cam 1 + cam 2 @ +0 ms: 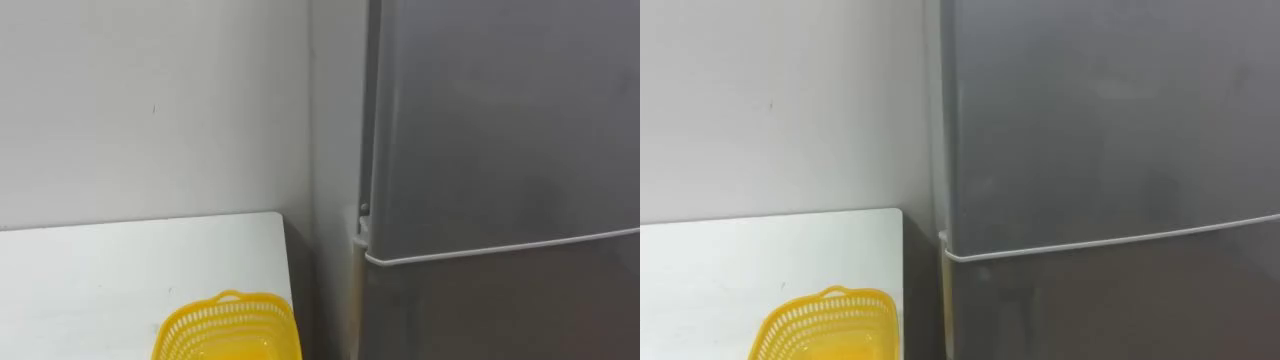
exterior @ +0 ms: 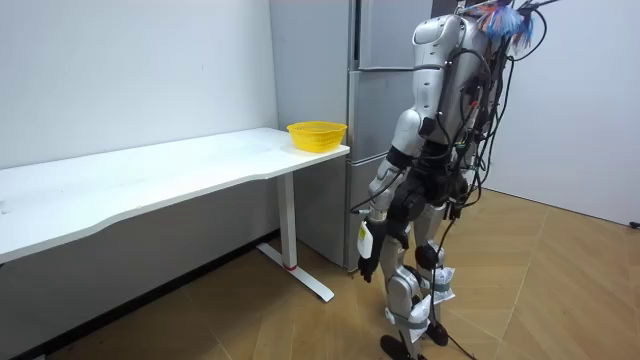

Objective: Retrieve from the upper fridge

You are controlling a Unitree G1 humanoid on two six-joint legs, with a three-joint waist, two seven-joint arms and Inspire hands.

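A grey three-door fridge stands right before me, all doors closed. Its upper door (image 1: 500, 120) takes up most of the right of the left eye view. A pale seam separates it from the door below (image 1: 500, 310). In the room view I stand upright close to the fridge (image 2: 380, 45), facing it. My left hand (image 2: 368, 262) hangs down by my thigh, away from the door and holding nothing.
A white table (image 1: 110, 270) stands against the wall to my left, its end close to the fridge's side. A yellow plastic basket (image 1: 228, 328) sits on that end of the table (image 2: 316, 134). Wooden floor lies behind me.
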